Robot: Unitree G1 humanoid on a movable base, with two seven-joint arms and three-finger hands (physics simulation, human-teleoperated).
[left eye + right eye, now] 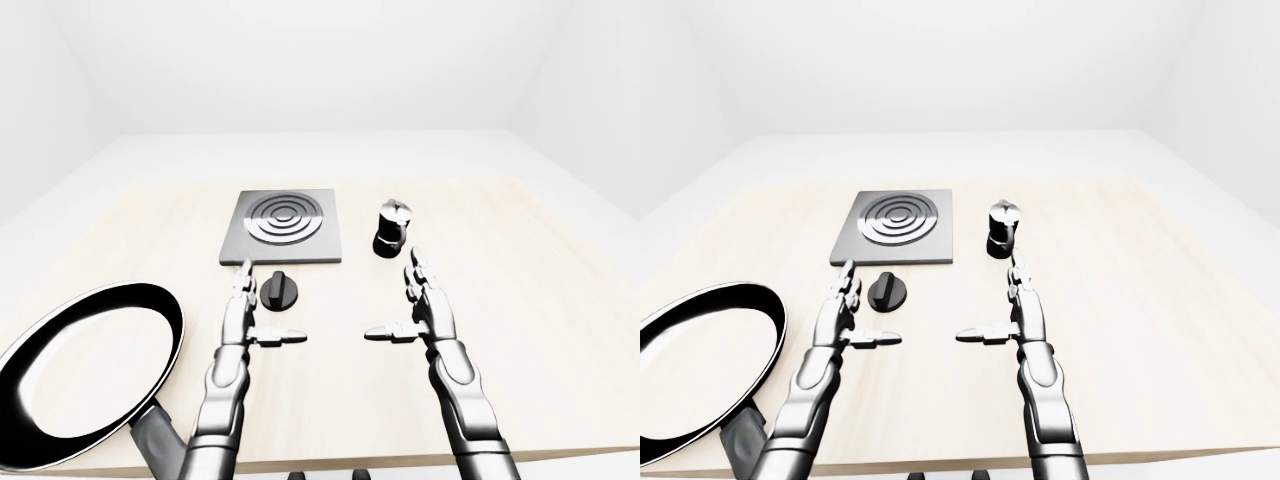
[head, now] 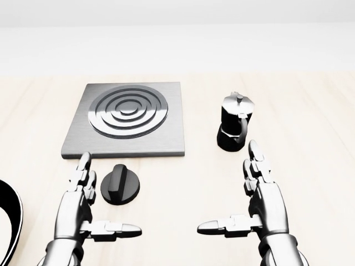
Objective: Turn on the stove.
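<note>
One frying pan [image 1: 90,370] at far left of the left-eye view, handle cut off at bottom edge. Left hand [image 2: 83,208] open, empty, just left of the single black knob [image 2: 121,184]. One stove plate [image 2: 126,119] above the knob. Right hand [image 2: 260,202] open, empty, below one moka pot [image 2: 235,123]. All on one wooden table [image 1: 540,300].

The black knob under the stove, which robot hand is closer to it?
Left. The left hand is open right beside the knob, just to its left in the head view. The right hand is open far off to the knob's right, below the moka pot.
</note>
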